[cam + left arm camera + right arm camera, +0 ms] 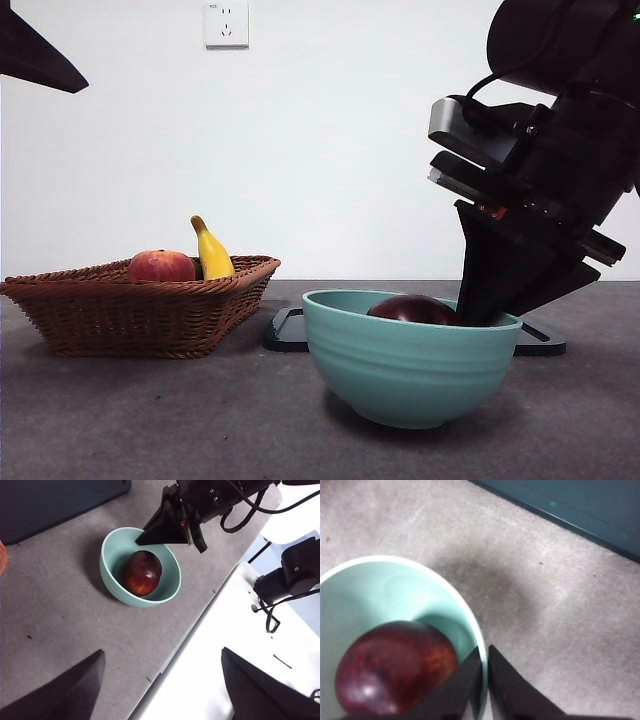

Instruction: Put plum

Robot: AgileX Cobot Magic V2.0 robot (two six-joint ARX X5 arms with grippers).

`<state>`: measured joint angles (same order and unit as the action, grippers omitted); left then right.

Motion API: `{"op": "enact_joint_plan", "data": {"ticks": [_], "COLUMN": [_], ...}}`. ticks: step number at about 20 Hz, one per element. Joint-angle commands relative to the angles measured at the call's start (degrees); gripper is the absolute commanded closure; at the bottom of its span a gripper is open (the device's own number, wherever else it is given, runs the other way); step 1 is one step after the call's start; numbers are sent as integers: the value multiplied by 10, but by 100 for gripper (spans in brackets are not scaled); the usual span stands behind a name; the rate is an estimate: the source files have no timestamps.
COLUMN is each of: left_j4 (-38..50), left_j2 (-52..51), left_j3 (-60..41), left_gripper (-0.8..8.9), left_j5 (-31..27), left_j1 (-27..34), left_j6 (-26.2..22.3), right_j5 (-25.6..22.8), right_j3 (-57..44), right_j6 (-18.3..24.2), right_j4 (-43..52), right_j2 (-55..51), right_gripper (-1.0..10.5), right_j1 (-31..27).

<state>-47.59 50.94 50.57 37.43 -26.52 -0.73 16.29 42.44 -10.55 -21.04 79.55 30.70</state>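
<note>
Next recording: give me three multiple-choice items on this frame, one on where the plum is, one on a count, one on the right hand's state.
1. Where does the dark maroon plum lie?
A. in the woven wicker basket
B. in the pale green ceramic bowl
C. on the grey table

2. How many fruits show in the basket?
A. none
B. two
C. four

3. How is the right hand?
A. shut on the bowl's rim, holding the bowl
B. wide open above the basket
C. shut on the plum

Answers: 1 B, the plum rests inside the bowl. 2 B, one red-orange peach-like fruit and one yellow banana. 3 A, its jaws pinch the rim, the plum free.
</note>
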Motion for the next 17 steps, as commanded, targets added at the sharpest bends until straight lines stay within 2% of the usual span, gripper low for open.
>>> {"op": "enact_joint_plan", "data": {"ticks": [1, 8, 17], "left_j4": [11, 13, 13], "left_j2": [3, 3, 3], "left_j3": [4, 4, 4], "left_gripper": [439, 439, 439], "left_j5": [2, 2, 2], "left_j1": [-3, -3, -3], "left_j6": [-5, -5, -5], "right_j5": [3, -20, -29], "right_j3": [29, 137, 328], "right_j6": [-15, -7, 35], "right_j4": [-8, -56, -74], "right_j2": [-7, 9, 197], "right_gripper": [940, 940, 941], "right_j1": [3, -22, -95]}}
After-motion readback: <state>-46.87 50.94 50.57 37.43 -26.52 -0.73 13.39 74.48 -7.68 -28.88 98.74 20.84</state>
